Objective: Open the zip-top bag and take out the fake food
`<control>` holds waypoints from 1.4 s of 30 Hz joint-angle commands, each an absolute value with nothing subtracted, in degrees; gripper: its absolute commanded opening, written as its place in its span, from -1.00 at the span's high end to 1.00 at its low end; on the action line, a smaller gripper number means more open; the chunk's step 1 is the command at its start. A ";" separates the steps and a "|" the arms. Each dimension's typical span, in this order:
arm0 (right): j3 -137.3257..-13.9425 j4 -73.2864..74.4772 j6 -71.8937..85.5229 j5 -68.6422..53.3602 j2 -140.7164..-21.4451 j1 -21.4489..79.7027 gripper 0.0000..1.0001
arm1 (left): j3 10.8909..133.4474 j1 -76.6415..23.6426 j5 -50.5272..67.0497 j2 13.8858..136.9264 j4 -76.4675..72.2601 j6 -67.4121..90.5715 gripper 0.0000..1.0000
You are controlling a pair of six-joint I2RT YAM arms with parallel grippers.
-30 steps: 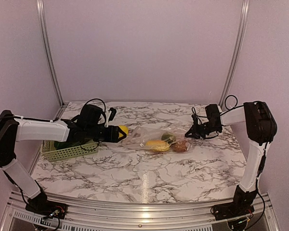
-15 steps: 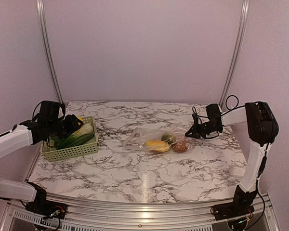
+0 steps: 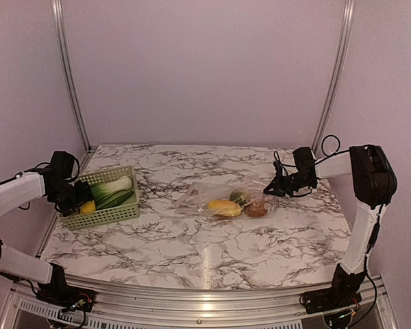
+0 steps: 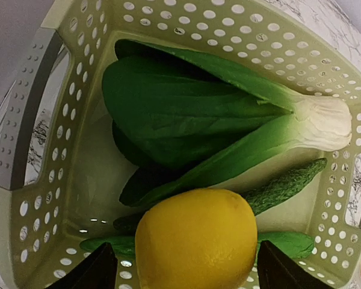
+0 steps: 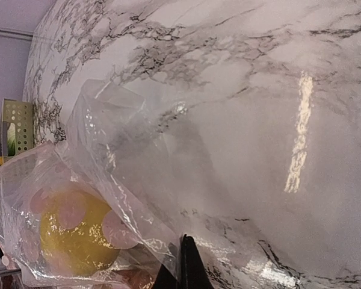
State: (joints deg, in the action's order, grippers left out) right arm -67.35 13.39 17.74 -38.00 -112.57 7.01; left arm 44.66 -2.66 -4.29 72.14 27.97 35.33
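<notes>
Top view alone gives the layout. The marble table (image 3: 192, 253) carries the zip-top bag (image 3: 205, 192) near its middle, a little to the right, and a pale green perforated basket (image 3: 113, 215) at its left edge, well apart from the bag. The bag lies flat, clear and crinkled, with its right end at the right gripper (image 3: 271, 190). Fake food (image 3: 241, 203) sits inside toward that end: a yellow-orange piece (image 3: 223, 205), a brown piece (image 3: 258, 208) and a small green piece (image 3: 240, 197), touching or just beside one another. Cannot tell from any view whether the zip strip is parted. Right wrist view alone shows the grip: the dark fingertips meet with no gap on a fold of the glossy film, so this gripper is pinched closed on the bag. The yellow-orange piece shows blurred through the wrinkled layers. The left gripper (image 3: 81, 202) hangs over the basket's left end. Left wrist view alone shows the basket's inside: a green-and-white leafy vegetable (image 4: 228, 126) lying across, a dark green bumpy piece (image 4: 286, 185) partly under it, and a yellow lemon-like piece (image 4: 195, 238) nearest the camera. The black fingertips (image 4: 90, 271) stand spread wide on either side of the lemon-like piece and grip nothing. That piece hides part of the basket floor.
</notes>
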 commanded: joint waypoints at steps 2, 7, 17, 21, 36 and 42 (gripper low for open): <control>-69.03 14.23 16.93 -37.83 -110.63 8.38 1.00 | 48.95 -2.32 0.55 70.85 26.11 31.73 -0.73; -69.11 14.12 17.09 -37.90 -110.39 9.01 1.00 | 52.93 -6.73 6.31 71.72 21.14 29.05 -0.74; -69.88 13.71 15.19 -39.33 -112.34 13.00 1.00 | 51.06 -23.73 15.19 81.81 3.09 31.14 -0.44; -70.18 13.50 15.08 -39.33 -113.07 14.93 1.00 | 51.48 -28.27 16.59 88.15 -2.29 31.99 -0.20; -67.76 12.40 17.30 -37.49 -112.20 17.29 1.00 | 47.69 -38.05 24.05 95.38 -15.55 34.45 0.28; -67.53 13.18 16.91 -37.71 -111.31 17.26 1.00 | 44.81 -40.33 26.96 96.10 -20.76 32.03 0.26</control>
State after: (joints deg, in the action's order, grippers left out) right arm -67.94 12.91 16.88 -38.06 -112.29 16.78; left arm 44.91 -38.79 24.01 95.13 -16.14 34.06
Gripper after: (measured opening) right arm 0.005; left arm 0.367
